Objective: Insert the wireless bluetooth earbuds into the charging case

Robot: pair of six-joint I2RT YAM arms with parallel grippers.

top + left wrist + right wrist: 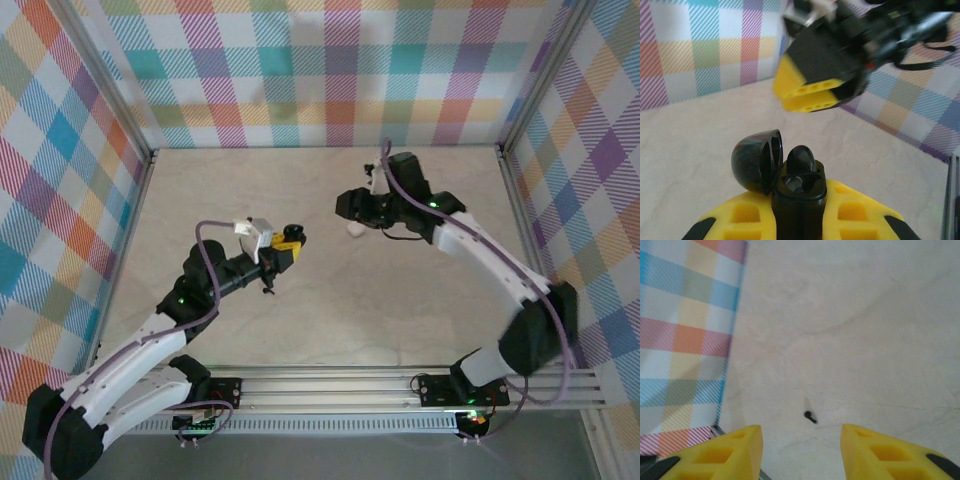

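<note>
Clamped in left gripper (799,220), lower centre: black charging case (796,192), lid (756,160) open, earbud (801,160) seated. Above parted, empty right gripper (800,450): loose black earbud (810,416) on table (865,340).

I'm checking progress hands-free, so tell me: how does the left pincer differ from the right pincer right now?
The left pincer is shut on the black charging case, lid open; the right pincer is open and empty. The left pincer points across the table; the right pincer points down at a black earbud lying on it. Both have yellow fingers.
</note>
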